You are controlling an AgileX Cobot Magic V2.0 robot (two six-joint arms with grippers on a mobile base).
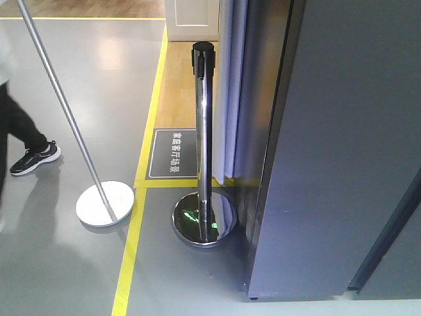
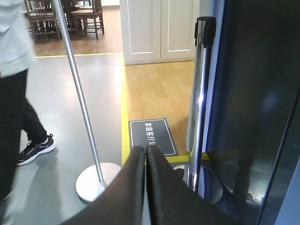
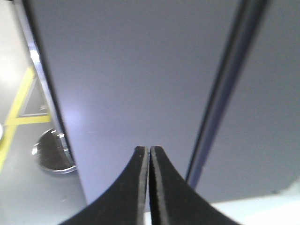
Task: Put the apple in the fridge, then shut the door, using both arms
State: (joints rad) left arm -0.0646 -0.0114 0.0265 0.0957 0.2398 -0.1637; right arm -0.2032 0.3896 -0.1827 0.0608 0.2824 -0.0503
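Now, faced smooth matte dark-grey fridge (image 3: 140, 75) panels just ahead of the right gripper (image 3: 149, 149), black tapered fingers pressed together, holding nothing. Pinched the left gripper (image 2: 145, 149) closed likewise, ahead of it a polished chrome stanchion (image 2: 199, 103), glossy grey floor (image 2: 70, 93), yellow tape (image 2: 124, 131). Saw no apple.

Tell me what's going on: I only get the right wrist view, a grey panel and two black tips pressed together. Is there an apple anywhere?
Observer: No apple shows in any view.
Operator: Is the other arm holding something?
Observer: No, the left end effector is shut on nothing.
Operator: Anybody nearby?
Observer: Yes, a person in black trousers is at the left, beside a tilted pole.
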